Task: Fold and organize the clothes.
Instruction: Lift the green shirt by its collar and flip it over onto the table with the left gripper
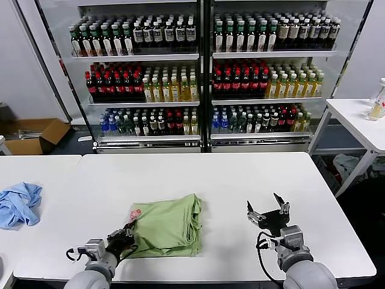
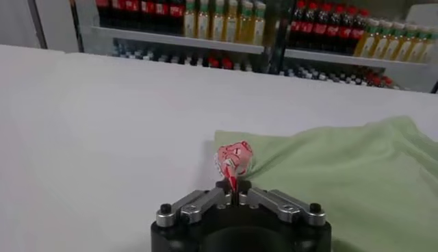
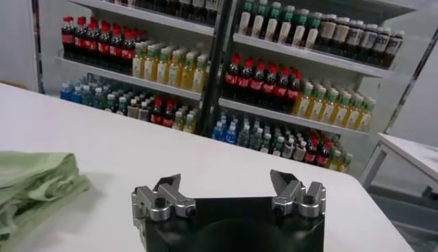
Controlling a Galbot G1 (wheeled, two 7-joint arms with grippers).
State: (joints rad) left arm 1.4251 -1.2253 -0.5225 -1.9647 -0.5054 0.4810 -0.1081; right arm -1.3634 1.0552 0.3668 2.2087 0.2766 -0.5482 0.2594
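The clothes are one light green shirt (image 1: 168, 226), lying folded in a rough square at the middle of the white table's near side. Its red-and-white chest graphic (image 1: 135, 213) is bunched up at the shirt's left edge. My left gripper (image 1: 124, 233) is shut on that edge; in the left wrist view the red-and-white graphic (image 2: 234, 159) stands up pinched in the left gripper (image 2: 235, 188), with green cloth (image 2: 342, 171) spreading beyond. My right gripper (image 1: 267, 211) hovers open over bare table, to the right of the shirt and apart from it. The right wrist view shows the right gripper (image 3: 229, 185) empty and the shirt's edge (image 3: 34, 181).
A crumpled light blue cloth (image 1: 18, 205) lies at the table's far left. The white table (image 1: 240, 174) stretches back toward glass-fronted shelves of bottles (image 1: 204, 72). A second white table (image 1: 361, 120) stands at the right, a cardboard box (image 1: 36, 135) on the floor at the left.
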